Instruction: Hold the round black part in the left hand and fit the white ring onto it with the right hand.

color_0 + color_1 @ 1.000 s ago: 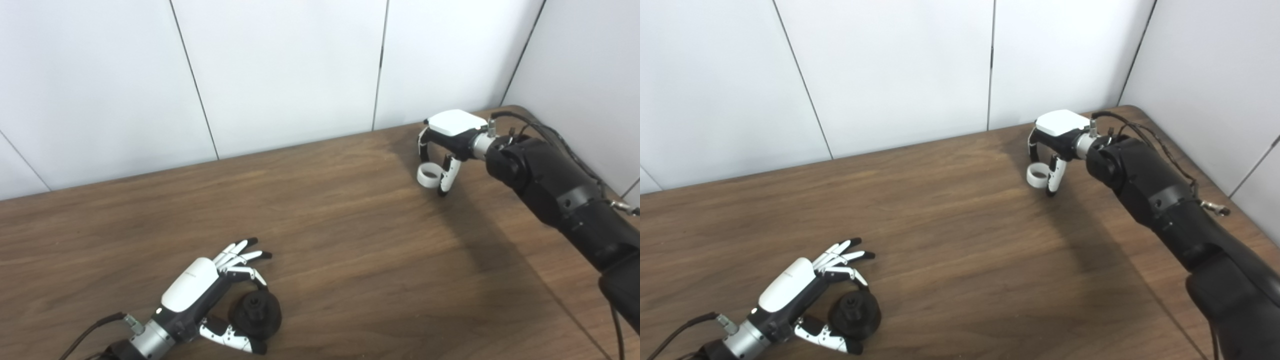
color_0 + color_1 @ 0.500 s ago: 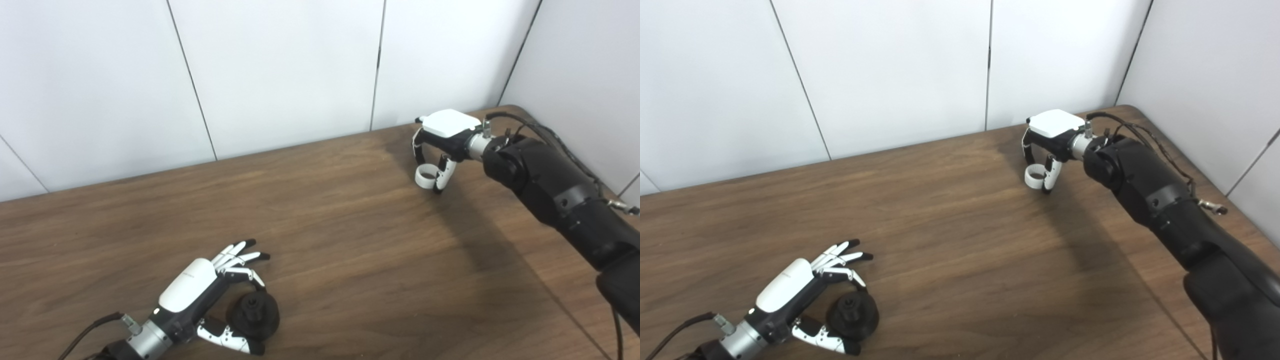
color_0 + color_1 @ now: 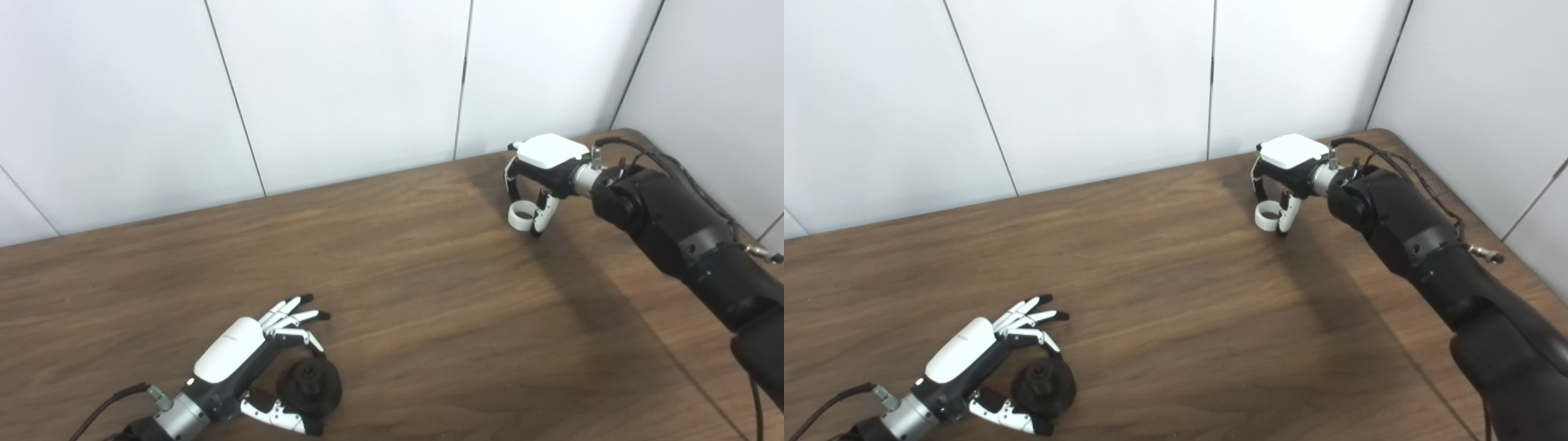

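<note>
- At the near-left of the table (image 3: 429, 294), the left hand (image 3: 245, 361) curls around the round black part (image 3: 309, 384), thumb under its near side and one finger arched over the top while the other fingers fan out straight. The part appears to sit on the wood, so the hold looks loose rather than lifted.
- Well apart from it, toward the table's far-right corner, the right hand (image 3: 539, 177) points its fingers down at the white ring (image 3: 520, 215). The ring is pinched between thumb and fingertips; whether it rests on the table or hangs just clear cannot be told.
- By this showing, both pieces are in hand but nothing is joined: the 2 parts lie at opposite ends of the table. Left to do, it seems, are raising the black part, carrying the ring across and seating it.
</note>
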Action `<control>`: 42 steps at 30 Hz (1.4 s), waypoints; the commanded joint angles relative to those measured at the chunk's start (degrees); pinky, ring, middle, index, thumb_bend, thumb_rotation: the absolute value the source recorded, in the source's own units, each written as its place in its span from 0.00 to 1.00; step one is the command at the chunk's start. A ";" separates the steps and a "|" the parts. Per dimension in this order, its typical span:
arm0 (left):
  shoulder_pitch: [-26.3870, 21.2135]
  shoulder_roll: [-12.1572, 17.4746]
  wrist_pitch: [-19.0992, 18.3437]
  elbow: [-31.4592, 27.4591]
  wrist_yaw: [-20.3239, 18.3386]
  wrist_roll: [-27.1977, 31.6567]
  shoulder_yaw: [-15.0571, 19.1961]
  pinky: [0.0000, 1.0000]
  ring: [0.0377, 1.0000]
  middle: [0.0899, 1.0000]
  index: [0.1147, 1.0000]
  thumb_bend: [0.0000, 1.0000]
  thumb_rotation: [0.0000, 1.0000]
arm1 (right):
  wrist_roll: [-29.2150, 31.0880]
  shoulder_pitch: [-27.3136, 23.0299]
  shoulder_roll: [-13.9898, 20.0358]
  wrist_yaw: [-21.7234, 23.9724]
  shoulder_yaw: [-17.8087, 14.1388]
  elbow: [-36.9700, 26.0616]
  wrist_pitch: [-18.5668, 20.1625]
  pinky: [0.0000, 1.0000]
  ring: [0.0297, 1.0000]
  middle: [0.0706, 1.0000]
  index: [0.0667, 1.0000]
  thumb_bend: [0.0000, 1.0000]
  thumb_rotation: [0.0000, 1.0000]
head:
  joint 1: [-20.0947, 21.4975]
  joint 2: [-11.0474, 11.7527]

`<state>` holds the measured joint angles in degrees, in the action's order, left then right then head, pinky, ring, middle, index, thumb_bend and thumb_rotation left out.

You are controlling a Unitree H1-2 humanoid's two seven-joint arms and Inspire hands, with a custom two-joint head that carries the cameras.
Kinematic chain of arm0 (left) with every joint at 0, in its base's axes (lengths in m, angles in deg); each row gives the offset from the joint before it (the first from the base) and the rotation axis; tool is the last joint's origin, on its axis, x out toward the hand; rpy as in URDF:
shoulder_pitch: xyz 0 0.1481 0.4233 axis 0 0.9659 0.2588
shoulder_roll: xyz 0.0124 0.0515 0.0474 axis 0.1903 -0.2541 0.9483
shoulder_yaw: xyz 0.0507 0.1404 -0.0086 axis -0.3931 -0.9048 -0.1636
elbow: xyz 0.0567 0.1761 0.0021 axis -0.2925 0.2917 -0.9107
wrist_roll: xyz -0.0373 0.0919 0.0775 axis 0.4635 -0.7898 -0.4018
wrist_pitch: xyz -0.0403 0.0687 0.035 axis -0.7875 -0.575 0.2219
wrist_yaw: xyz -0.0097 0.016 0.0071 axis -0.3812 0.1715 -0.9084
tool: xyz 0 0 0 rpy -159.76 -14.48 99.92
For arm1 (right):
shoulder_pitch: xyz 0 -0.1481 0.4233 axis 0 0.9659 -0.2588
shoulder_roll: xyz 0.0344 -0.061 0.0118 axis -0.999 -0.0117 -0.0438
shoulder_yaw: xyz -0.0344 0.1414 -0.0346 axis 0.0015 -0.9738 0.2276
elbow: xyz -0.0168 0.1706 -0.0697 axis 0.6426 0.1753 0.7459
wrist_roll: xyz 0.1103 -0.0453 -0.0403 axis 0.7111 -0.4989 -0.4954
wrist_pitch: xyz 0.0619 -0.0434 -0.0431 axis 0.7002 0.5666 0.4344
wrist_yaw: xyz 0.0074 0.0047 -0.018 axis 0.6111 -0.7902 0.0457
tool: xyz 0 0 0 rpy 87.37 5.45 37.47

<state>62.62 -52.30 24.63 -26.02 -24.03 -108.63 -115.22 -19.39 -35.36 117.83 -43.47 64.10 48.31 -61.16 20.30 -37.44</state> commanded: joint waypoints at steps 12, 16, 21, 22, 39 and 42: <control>0.03 0.13 -0.75 3.08 -1.82 -2.98 -1.34 1.00 1.00 0.87 0.41 0.53 0.06 | 1.30 -1.04 -0.49 1.77 -1.36 -11.43 -1.13 1.00 1.00 0.84 0.44 0.53 0.14 | -0.63 0.11; -0.10 -0.01 -0.75 3.38 -1.46 -2.96 -1.28 1.00 1.00 0.87 0.41 0.53 0.06 | 2.94 -0.87 -1.28 3.23 -1.39 -15.26 -2.31 1.00 1.00 0.86 0.44 0.53 0.14 | -1.19 0.02; -0.27 -0.42 -0.76 3.84 -1.03 -3.13 -1.00 1.00 1.00 0.87 0.41 0.53 0.06 | 4.79 -0.79 -3.31 5.83 -1.00 -21.97 -3.65 1.00 1.00 0.87 0.44 0.53 0.14 | -2.55 -0.18; -0.26 -0.49 -0.76 3.85 -1.11 -3.12 -0.91 1.00 1.00 0.87 0.41 0.53 0.06 | 5.03 -0.75 -3.70 6.24 -1.00 -23.06 -3.83 1.00 1.00 0.87 0.44 0.53 0.14 | -2.66 -0.19; 0.93 -3.45 -1.01 3.63 -2.25 -5.13 2.25 1.00 1.00 0.86 0.41 0.53 0.06 | 17.16 1.61 -10.85 20.33 -1.25 -41.59 0.09 1.00 1.00 0.92 0.44 0.53 0.14 | -10.06 -1.17; 1.03 -3.82 -1.13 3.70 -2.26 -5.34 2.54 1.00 1.00 0.86 0.41 0.53 0.06 | 18.27 1.69 -11.43 21.75 -1.33 -42.82 0.18 1.00 1.00 0.93 0.44 0.53 0.14 | -11.17 -1.38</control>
<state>62.72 -56.23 24.77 -24.16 -24.12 -111.20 -112.34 -2.40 -31.40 106.29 -21.56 64.11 7.45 -61.23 9.06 -38.76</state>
